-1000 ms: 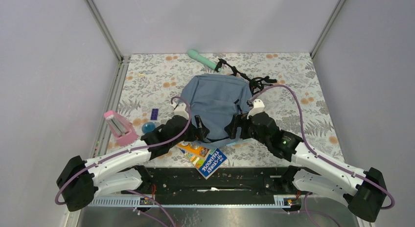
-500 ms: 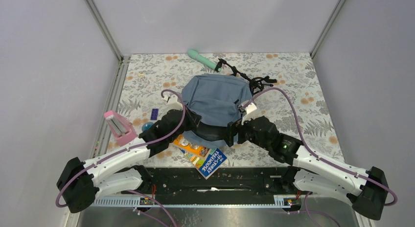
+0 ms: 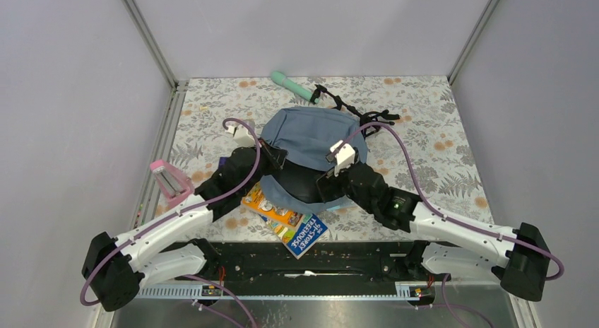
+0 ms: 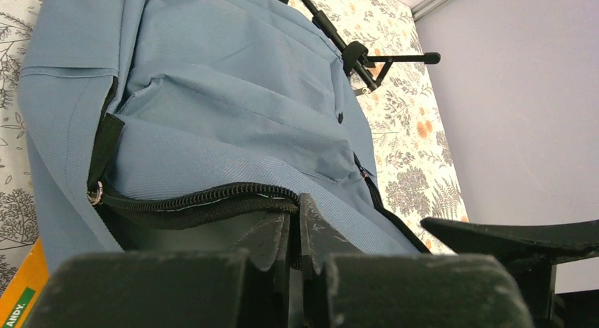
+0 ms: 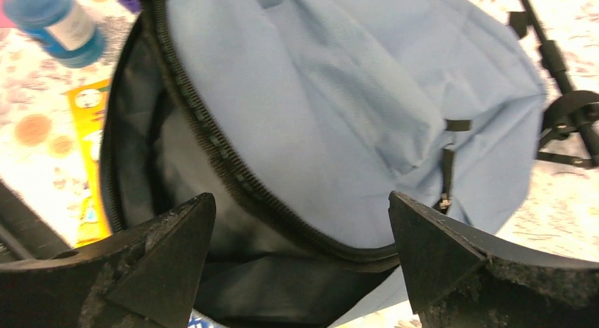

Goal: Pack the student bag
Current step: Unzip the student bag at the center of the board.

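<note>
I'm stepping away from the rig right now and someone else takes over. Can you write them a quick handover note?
Grippers: left gripper is shut, pinching the student bag at its zipper edge and lifting the mouth open. The right gripper is open, jaws astride the other zipper edge, gripping nothing.
Done: main compartment unzipped; no item visible in the dark interior.
Left: books, pink item and teal tube lie on the table outside the bag. They likely need loading, then zipping shut.
</note>
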You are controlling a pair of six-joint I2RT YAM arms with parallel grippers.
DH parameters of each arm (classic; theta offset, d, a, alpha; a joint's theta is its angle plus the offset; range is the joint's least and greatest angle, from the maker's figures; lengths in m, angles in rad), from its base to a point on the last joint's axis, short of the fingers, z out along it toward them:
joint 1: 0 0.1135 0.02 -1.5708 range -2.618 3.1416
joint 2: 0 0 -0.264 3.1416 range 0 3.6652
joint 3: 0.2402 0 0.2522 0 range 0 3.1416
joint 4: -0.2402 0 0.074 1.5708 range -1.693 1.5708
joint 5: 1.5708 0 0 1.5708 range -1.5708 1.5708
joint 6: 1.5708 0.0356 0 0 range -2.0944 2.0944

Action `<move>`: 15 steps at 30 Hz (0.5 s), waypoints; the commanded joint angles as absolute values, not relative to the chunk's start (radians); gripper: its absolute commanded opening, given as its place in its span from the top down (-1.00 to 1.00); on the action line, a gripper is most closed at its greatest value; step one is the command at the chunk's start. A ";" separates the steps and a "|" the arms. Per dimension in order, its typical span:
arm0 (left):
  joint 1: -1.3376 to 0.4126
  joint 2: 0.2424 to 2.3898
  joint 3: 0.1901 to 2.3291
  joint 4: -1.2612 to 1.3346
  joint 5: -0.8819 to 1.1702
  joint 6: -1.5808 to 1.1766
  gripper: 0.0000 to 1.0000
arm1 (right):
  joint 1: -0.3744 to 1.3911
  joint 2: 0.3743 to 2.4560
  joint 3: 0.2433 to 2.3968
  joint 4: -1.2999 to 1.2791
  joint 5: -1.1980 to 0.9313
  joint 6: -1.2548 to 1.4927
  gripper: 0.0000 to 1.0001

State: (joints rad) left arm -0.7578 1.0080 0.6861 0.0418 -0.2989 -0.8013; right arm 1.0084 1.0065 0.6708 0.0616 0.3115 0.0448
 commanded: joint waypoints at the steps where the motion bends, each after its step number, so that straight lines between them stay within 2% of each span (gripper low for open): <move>1: -0.745 0.964 0.733 0.082 -0.292 -0.765 1.00 | 1.014 1.075 0.746 0.120 0.468 -0.064 -0.94; 5: -0.744 0.945 0.734 0.064 -0.284 -0.741 1.00 | 1.009 1.148 0.786 0.149 0.495 -0.086 -0.67; 6: -0.744 0.937 0.736 0.056 -0.280 -0.733 1.00 | 1.004 1.163 0.793 0.162 0.484 -0.091 -0.53; 7: -0.743 0.934 0.740 0.047 -0.275 -0.721 1.00 | 0.997 1.178 0.808 0.170 0.467 -0.098 -0.32; 10: -0.735 0.926 0.778 -0.019 -0.233 -0.642 1.00 | 0.967 1.212 0.858 0.173 0.442 -0.111 0.76; 11: -0.728 0.923 0.804 -0.053 -0.204 -0.590 0.89 | 0.957 1.216 0.872 0.174 0.434 -0.122 0.99; 12: -0.726 0.919 0.840 -0.101 -0.185 -0.519 0.67 | 0.948 1.219 0.885 0.181 0.418 -0.135 1.00; 14: -0.723 0.903 0.930 -0.205 -0.205 -0.395 -0.15 | 0.923 1.215 0.895 0.202 0.358 -0.171 1.00; 15: -0.723 0.895 0.963 -0.248 -0.223 -0.335 -0.45 | 0.912 1.210 0.898 0.212 0.332 -0.185 1.00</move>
